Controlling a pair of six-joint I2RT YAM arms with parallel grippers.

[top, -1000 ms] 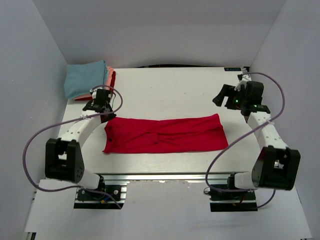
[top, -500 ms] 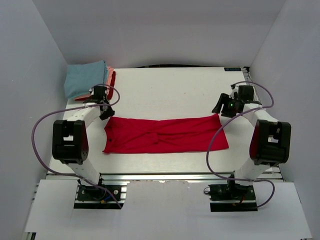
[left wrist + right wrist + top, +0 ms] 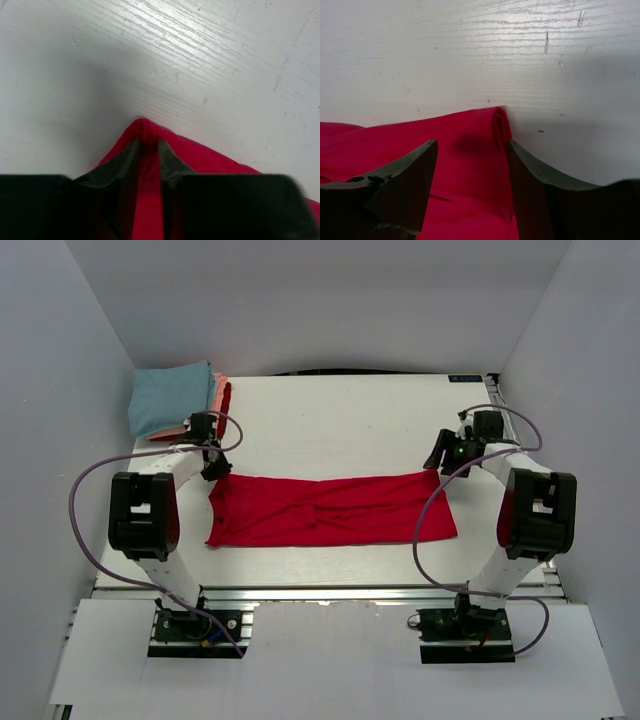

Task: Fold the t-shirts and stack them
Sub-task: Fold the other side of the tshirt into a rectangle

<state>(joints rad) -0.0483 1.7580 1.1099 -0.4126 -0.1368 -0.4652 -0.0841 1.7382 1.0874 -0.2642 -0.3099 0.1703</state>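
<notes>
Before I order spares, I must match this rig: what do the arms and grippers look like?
The left arm and right arm have white links and bulky black joint housings. A lavender cable loops from each base toward the wrist. The left gripper and right gripper have dark, tapered fingers; a small green light glows near the right one.

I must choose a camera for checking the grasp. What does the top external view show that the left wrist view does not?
Only top external: the stack of folded t-shirts at the far left corner, light blue on top; the right gripper; the red t-shirt in full length. Only left wrist: the left gripper seen close, its jaws near together on either side of a raised corner of that shirt; whether they pinch it is unclear. Both: the red t-shirt on the white table.
</notes>
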